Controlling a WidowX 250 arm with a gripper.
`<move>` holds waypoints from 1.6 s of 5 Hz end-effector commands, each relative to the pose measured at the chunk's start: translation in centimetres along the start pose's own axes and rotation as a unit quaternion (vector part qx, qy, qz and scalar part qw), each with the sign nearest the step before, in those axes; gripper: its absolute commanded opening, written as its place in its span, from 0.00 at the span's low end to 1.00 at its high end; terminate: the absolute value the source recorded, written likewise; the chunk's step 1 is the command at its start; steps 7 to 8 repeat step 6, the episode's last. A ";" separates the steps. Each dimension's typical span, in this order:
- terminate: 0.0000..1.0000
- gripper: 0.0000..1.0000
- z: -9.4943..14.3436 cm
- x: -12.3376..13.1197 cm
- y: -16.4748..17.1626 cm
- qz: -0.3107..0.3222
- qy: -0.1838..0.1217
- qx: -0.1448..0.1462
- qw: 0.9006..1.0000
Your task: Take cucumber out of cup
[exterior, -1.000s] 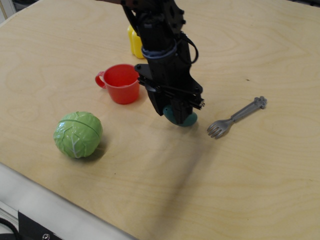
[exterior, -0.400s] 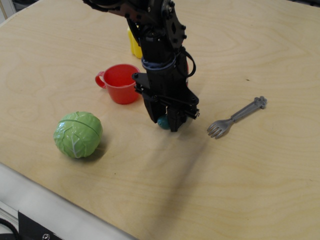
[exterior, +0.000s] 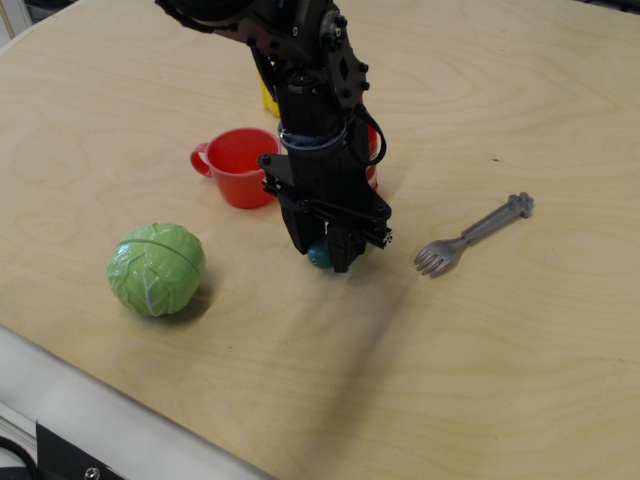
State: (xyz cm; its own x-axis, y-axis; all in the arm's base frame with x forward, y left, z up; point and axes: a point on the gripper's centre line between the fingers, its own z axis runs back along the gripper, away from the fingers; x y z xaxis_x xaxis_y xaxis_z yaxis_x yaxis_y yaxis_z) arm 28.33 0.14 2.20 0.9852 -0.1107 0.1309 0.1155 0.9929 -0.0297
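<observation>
The black robot hand (exterior: 325, 258) hangs low over the pale plywood surface (exterior: 520, 340), just to the right of the small red plastic cup with a loop handle (exterior: 238, 166). Its fingers are closed in on the small dark teal-green plastic cucumber (exterior: 320, 254), of which only a rounded end shows between the fingertips. That end sits at or very near the wood; whether it touches cannot be told from this angle.

The step in hand looks like the set-down. To do it well, the hand should lower until the cucumber rests on the wood, then part its fingers slowly, since a smooth rounded piece like this will likely roll if dropped or nudged. A straight upward retreat would keep the fingers from dragging it, and from clipping the cup close by.

The red cup stands upright, and its visible interior shows nothing inside, so the cucumber is already out. No other open container shows.

A light-green round plastic cabbage (exterior: 156, 268) lies well to the left, and a grey plastic fork (exterior: 473, 234) lies to the right, both clear of the drop spot.
</observation>
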 end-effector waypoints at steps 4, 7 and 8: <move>0.00 1.00 9.1 -1.8 0.9 0.059 -0.055 0.046 0.996; 1.00 1.00 9.1 -1.8 0.9 0.059 -0.055 0.046 0.996; 1.00 1.00 9.1 -1.8 0.9 0.059 -0.055 0.046 0.996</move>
